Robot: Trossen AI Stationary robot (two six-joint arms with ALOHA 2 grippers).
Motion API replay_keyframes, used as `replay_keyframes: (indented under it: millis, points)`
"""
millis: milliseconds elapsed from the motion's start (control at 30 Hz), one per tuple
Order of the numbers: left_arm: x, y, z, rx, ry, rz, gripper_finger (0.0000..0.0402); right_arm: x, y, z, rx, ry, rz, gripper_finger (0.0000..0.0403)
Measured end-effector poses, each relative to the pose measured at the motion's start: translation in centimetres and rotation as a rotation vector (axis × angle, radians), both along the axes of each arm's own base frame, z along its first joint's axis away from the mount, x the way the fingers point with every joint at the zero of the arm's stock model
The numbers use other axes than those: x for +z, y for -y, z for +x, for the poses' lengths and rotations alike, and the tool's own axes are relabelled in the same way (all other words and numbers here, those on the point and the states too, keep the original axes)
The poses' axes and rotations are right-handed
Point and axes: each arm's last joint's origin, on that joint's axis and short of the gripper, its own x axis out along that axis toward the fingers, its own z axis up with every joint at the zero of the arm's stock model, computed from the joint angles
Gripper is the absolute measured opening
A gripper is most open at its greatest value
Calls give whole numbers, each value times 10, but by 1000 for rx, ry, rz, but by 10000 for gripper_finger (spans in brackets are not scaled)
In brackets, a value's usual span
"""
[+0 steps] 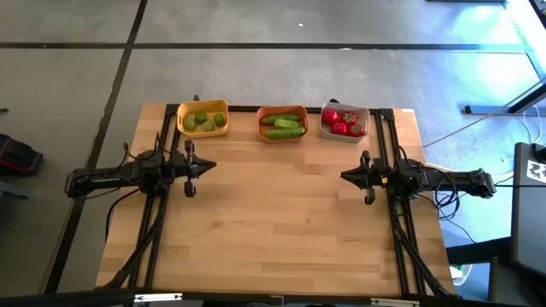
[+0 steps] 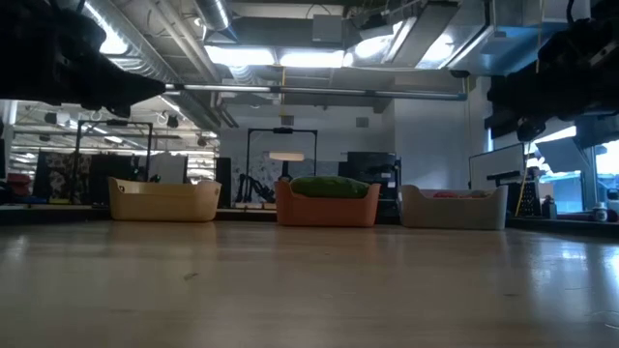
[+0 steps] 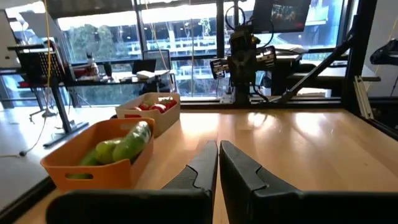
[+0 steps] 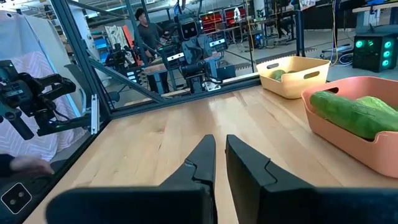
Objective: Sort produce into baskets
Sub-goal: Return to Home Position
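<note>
My left tool (image 1: 211, 166) and right tool (image 1: 345, 176), both narrowed and empty, hover over the counter (image 1: 273, 230). The limes (image 1: 205, 120) fill the yellow basket (image 1: 182, 119), cucumbers (image 1: 283, 126) the orange basket (image 1: 259, 126), tomatoes (image 1: 341, 122) the white basket (image 1: 323, 128): seemingly light and smooth; grip mid-body.

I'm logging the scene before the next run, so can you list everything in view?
table: one, light wood, under everything
yellow bin: one, far edge, left
orange bin: one, far edge, middle
white bin: one, far edge, right
limes: several, light green, in the yellow bin
cucumbers: several, green, in the orange bin
tomatoes: several, red, in the white bin
person: one, far off in the room behind
left gripper: one, dark, above the table's left side, jaws together, empty
right gripper: one, dark, above the right side, jaws together, empty
</note>
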Motion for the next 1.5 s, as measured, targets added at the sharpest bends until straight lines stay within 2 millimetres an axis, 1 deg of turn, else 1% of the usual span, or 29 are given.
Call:
replay_keyframes:
  millis: [1500]
  points:
    - [0, 0, 0, -1, 2, -18, 15, 1, 0, 0, 0, 7, 0, 35]
